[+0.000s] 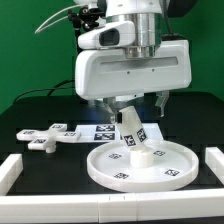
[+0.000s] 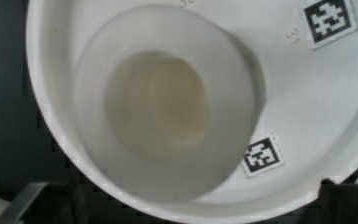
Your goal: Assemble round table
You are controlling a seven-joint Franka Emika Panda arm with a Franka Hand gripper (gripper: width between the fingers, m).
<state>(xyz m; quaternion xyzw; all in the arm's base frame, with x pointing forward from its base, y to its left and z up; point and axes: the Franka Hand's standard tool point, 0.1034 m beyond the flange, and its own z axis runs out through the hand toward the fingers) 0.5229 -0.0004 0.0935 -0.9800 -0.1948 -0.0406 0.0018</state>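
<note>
The arm (image 1: 135,60) points straight down over the bench (image 1: 50,165), jaws apart just above a tilted cylinder leg (image 1: 136,135) standing inside the rimmed round disc (image 1: 172,165). The cross-shaped base (image 1: 45,136) lies beside the disc.

A black table (image 1: 40,112) stood before a plain green backdrop (image 1: 30,40). A white left border block (image 1: 9,170) lay at the table's edge on the exterior view's left, and a matching right border block (image 1: 213,163) lay on the exterior view's right. Farther back, the marker board (image 1: 98,131) lay flat on the table, its square black-and-white tags partly hidden.
</note>
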